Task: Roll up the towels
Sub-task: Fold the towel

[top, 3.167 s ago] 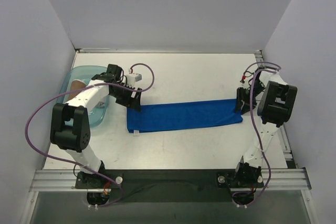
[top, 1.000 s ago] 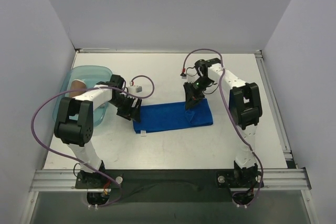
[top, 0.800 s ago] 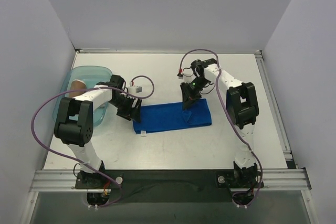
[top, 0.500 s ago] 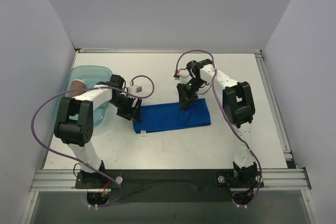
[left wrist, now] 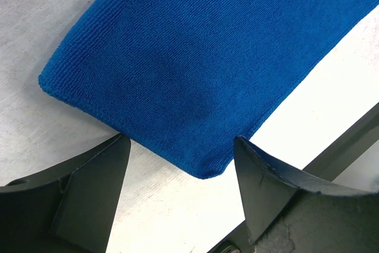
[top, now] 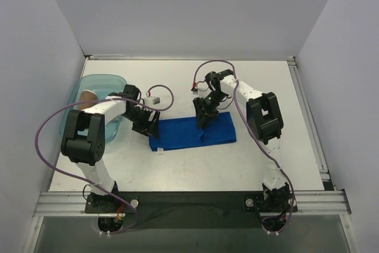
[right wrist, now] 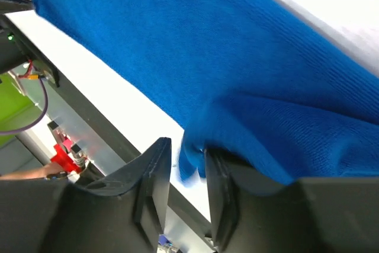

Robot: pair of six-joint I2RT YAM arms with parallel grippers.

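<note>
The bright blue towel point(top: 189, 133) lies mid-table, its right part doubled over toward the left, with a small white tag point(top: 160, 150) at its near left corner. My right gripper point(top: 202, 117) is over the towel's far edge, shut on the lifted end of the cloth; in the right wrist view the gripper point(right wrist: 188, 164) pinches a fold of the towel point(right wrist: 237, 75). My left gripper point(top: 148, 124) is open at the towel's left end; in the left wrist view the gripper point(left wrist: 180, 173) straddles the towel's corner point(left wrist: 207, 57), close above the table.
A teal plastic basin point(top: 72, 103) stands at the far left with a tan cloth point(top: 87, 95) in it. Purple cables loop off both arms. White walls close the table on three sides; a metal rail point(top: 189, 201) runs along the near edge.
My right gripper has carried the towel's right end leftward over the rest, so the towel is now doubled and much shorter. The left gripper has stayed at the left end.
</note>
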